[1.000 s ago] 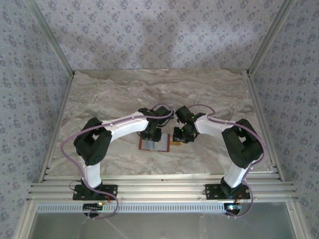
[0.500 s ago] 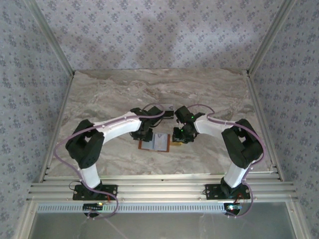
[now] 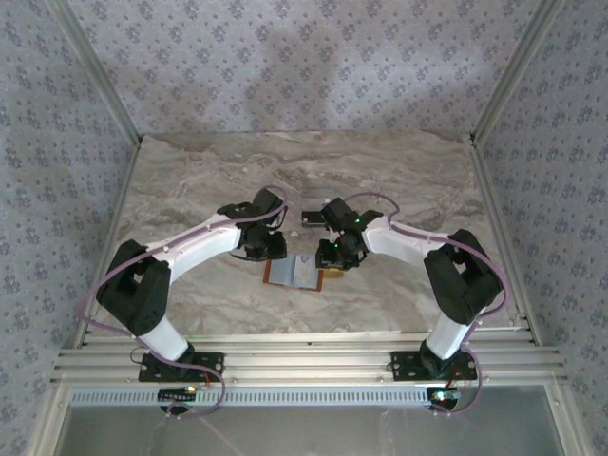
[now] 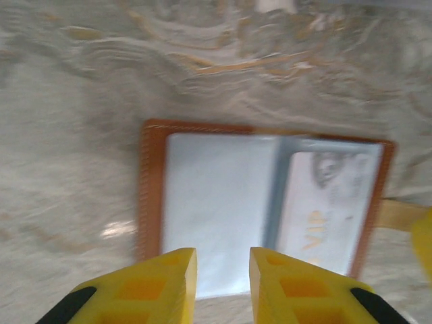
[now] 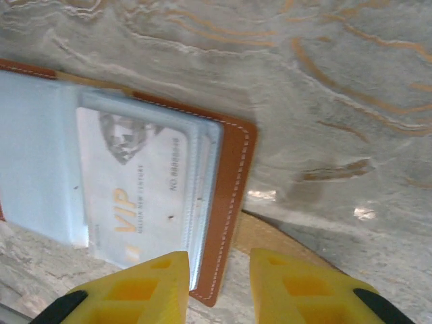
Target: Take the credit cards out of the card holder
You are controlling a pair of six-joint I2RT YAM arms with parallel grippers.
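Observation:
The card holder [image 3: 295, 275] lies open and flat on the marble table, orange-brown outside [image 4: 151, 182] and grey-blue inside. A whitish credit card [image 5: 135, 185] with gold "VIP" lettering sits in its right-hand pocket [image 4: 324, 202]. The dark card lies on the table behind the holder. My left gripper [image 3: 270, 245] hovers over the holder's left half, fingers [image 4: 223, 262] open with nothing between them. My right gripper [image 3: 333, 257] is over the holder's right edge, open [image 5: 219, 264], with the stitched orange edge [image 5: 233, 202] showing in the gap. The tan strap tab [image 5: 270, 236] pokes out beside it.
The marble table [image 3: 209, 180] stretches out behind and to both sides of the arms. Patterned walls with metal rails [image 3: 95, 85] close it in at the back and sides. An aluminium rail [image 3: 304, 361] runs along the near edge.
My left arm has swung left and back, uncovering the open card holder. My right gripper has shifted a little to the left, towards the holder's right edge.

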